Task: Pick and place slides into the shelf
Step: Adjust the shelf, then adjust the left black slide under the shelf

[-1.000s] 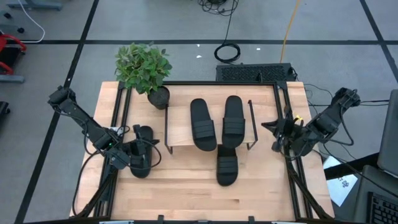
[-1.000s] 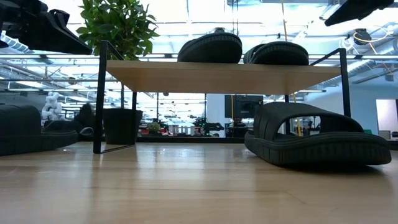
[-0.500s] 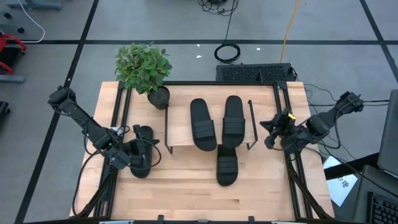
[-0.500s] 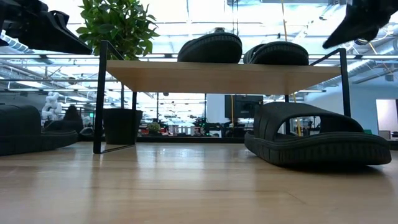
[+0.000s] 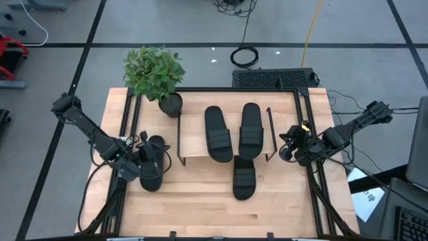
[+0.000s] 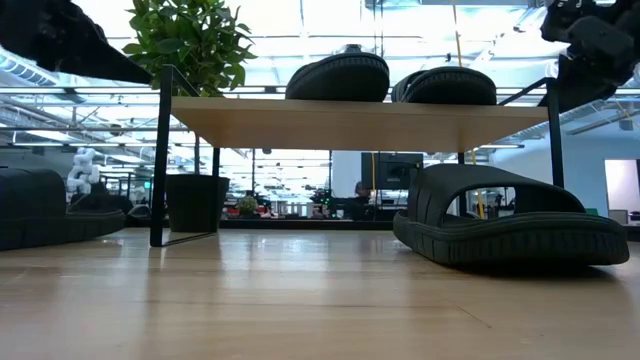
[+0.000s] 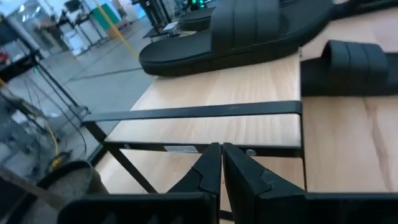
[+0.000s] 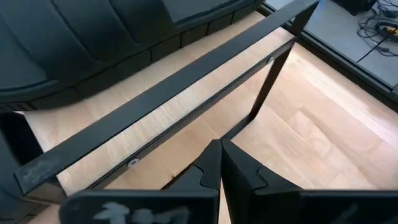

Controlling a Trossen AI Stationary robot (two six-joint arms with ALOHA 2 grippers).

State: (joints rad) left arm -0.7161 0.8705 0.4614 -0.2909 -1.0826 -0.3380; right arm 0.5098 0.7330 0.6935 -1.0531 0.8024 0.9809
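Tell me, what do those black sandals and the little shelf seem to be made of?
The slides: probably moulded foam or rubber, matte black with ribbed straps and thick soft-looking soles. The shelf: a light wood board, visible grain, on thin black legs, likely metal.

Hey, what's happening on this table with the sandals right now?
A two-armed robot is moving black slides onto a low wooden shelf. Two slides already lie on top. A third is on the table, partly under the shelf's front edge, and a fourth lies to the left, with the left hand shut above it. The right hand, shut and empty, hangs beside the shelf's right end.
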